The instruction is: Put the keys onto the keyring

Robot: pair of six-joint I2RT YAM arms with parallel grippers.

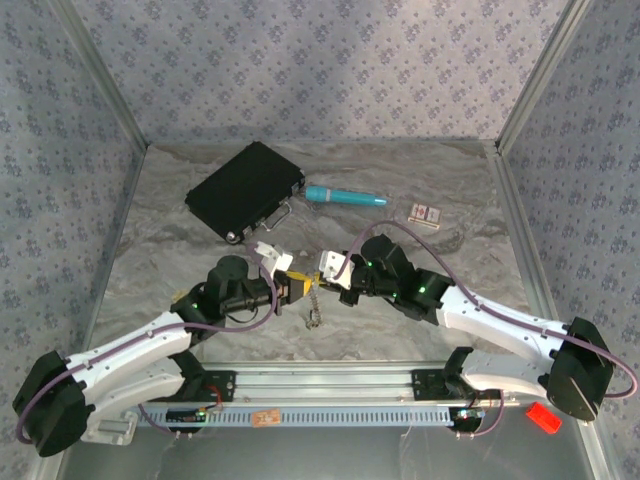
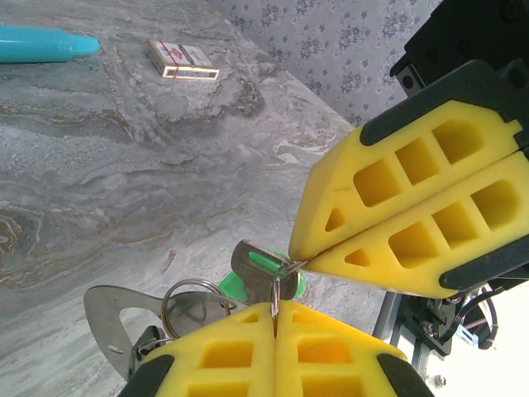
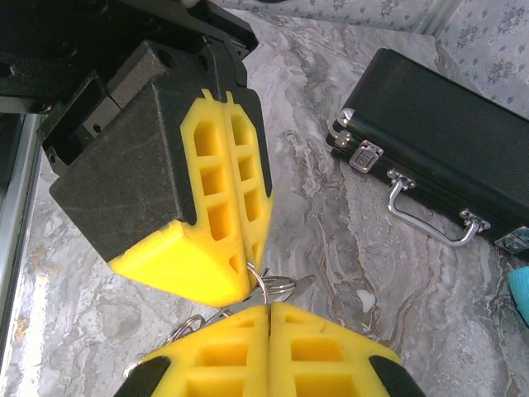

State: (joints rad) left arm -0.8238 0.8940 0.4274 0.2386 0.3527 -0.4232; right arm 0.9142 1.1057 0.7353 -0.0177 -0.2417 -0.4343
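Both grippers meet tip to tip above the middle of the table, with a short chain (image 1: 314,308) hanging below them. My left gripper (image 2: 275,313) is shut on the thin wire of the keyring (image 2: 275,294). My right gripper (image 3: 267,308) is shut on the same keyring (image 3: 263,284) from the opposite side. A green-headed key (image 2: 263,273) sits right at the ring between the two tips, and its silver blade (image 3: 302,287) pokes out sideways. Behind the ring hang a smaller round loop (image 2: 168,308) and a flat metal tag (image 2: 106,310). In the top view the left gripper (image 1: 298,286) faces the right gripper (image 1: 330,270).
A black case (image 1: 243,190) with a metal handle (image 3: 417,219) lies at the back left. A teal pen (image 1: 345,196) and a small card box (image 1: 427,213) lie to its right. Metal frame rails border the marbled table (image 1: 420,300) on both sides.
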